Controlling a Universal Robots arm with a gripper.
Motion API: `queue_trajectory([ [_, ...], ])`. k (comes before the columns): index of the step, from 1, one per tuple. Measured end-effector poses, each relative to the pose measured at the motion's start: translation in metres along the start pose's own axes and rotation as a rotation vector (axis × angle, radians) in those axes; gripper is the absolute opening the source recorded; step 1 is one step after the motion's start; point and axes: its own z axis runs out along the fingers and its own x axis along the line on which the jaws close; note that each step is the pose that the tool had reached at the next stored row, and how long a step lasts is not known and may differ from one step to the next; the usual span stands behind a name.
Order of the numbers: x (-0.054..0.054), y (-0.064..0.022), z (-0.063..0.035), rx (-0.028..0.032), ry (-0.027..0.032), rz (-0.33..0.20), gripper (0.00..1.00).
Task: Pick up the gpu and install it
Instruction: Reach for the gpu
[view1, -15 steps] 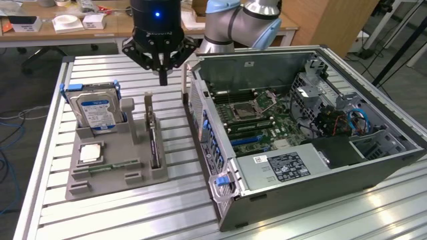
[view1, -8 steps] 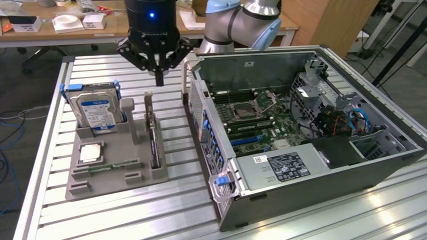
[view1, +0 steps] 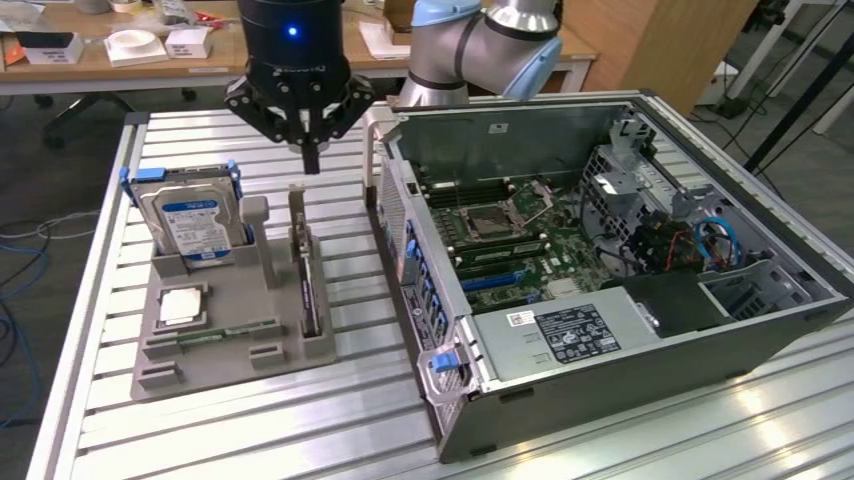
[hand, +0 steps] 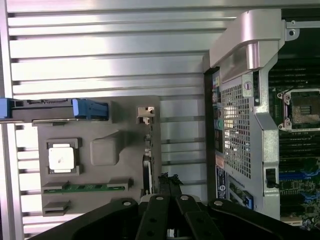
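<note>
The gpu (view1: 307, 275) stands on its edge in a slot of the grey holder (view1: 254, 330), its silver bracket (view1: 296, 205) at the far end. In the wrist view the gpu (hand: 146, 167) appears edge-on as a thin dark line, with the bracket (hand: 145, 114) beyond it. My gripper (view1: 310, 160) hovers above the bracket end, apart from the card. Its fingers (hand: 164, 186) are shut with nothing between them. The open computer case (view1: 747, 330) lies to the exterior view's right, its motherboard (view1: 514, 245) and blue slots (view1: 501, 277) exposed.
The holder also carries a silver hard drive (view1: 198, 220) with blue clips, a processor chip (view1: 180, 305) and a narrow green memory stick (view1: 220, 335). The case's perforated rear wall (hand: 235, 135) rises close beside the holder. All rest on a slatted aluminium table (view1: 227, 430).
</note>
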Motion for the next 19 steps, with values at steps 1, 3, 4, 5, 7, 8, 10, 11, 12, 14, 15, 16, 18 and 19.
queue_trajectory([
  [1, 0.001, -0.0001, 0.0001, 0.0, 0.0, 0.0, 0.11],
  [3, 0.003, -0.0002, 0.0002, 0.0, 0.0, 0.0, 0.11],
  [4, 0.004, -0.0003, 0.0002, 0.0, 0.0, 0.0, 0.11],
  [5, 0.005, -0.0003, 0.0003, 0.0, 0.0, 0.0, 0.11],
  [7, 0.006, -0.0005, 0.0003, 0.0, 0.0001, 0.0, 0.11],
  [8, 0.007, -0.0005, 0.0003, 0.0, 0.0, 0.0, 0.11],
  [10, 0.009, -0.0007, 0.0004, 0.0, 0.0, 0.0, 0.11],
  [11, 0.01, -0.0007, 0.0004, 0.0, 0.0, 0.0, 0.11],
  [12, 0.011, -0.0008, 0.0005, 0.0, 0.0, 0.0, 0.11],
  [14, 0.012, -0.001, 0.0005, 0.0, 0.0, 0.0, 0.11],
  [15, 0.013, -0.001, 0.0005, 0.0, 0.0001, 0.0, 0.11],
  [16, 0.014, -0.0011, 0.0005, 0.0, 0.0001, 0.0, 0.11],
  [18, 0.016, -0.0012, 0.0006, 0.0001, 0.0001, 0.0, 0.11],
  [19, 0.017, -0.0013, 0.0006, 0.0, 0.0, 0.0, 0.11],
])
